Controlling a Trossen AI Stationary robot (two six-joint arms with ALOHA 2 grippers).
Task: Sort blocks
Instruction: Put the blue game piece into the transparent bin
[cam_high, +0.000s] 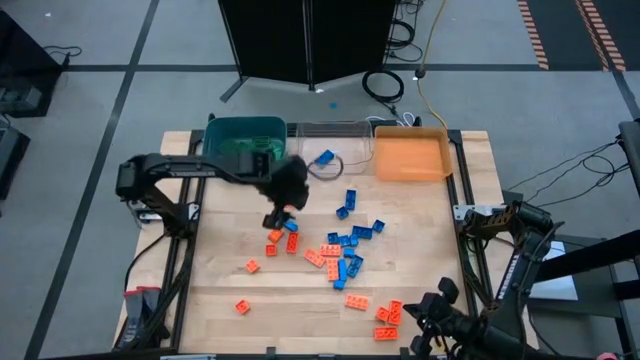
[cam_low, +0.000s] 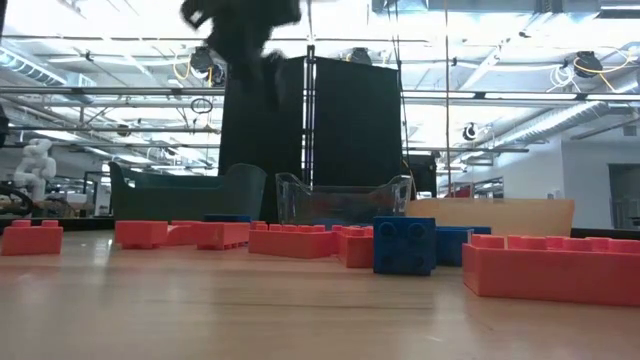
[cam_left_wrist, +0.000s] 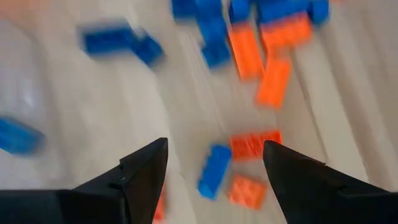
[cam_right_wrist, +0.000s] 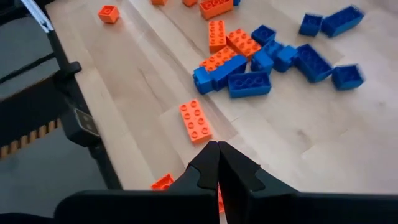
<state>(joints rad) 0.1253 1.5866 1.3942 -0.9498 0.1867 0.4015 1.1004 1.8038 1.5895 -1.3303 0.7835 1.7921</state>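
Nearest, the right gripper (cam_right_wrist: 217, 152) waits at the table's (cam_high: 220, 270) front corner, jaws together. Blue and orange blocks (cam_high: 345, 262) lie scattered mid-table. The left gripper (cam_left_wrist: 214, 168) hangs over them, jaws apart, holding nothing. Farthest stand the teal (cam_high: 245, 135), clear (cam_high: 330, 135) and orange (cam_high: 412, 155) bins.

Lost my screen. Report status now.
Left gripper open, empty, above a blue block beside orange ones. Right gripper shut, parked at table corner. Nothing in the way.

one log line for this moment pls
left gripper: jaws open, empty, above blocks | right gripper: shut, parked at table edge
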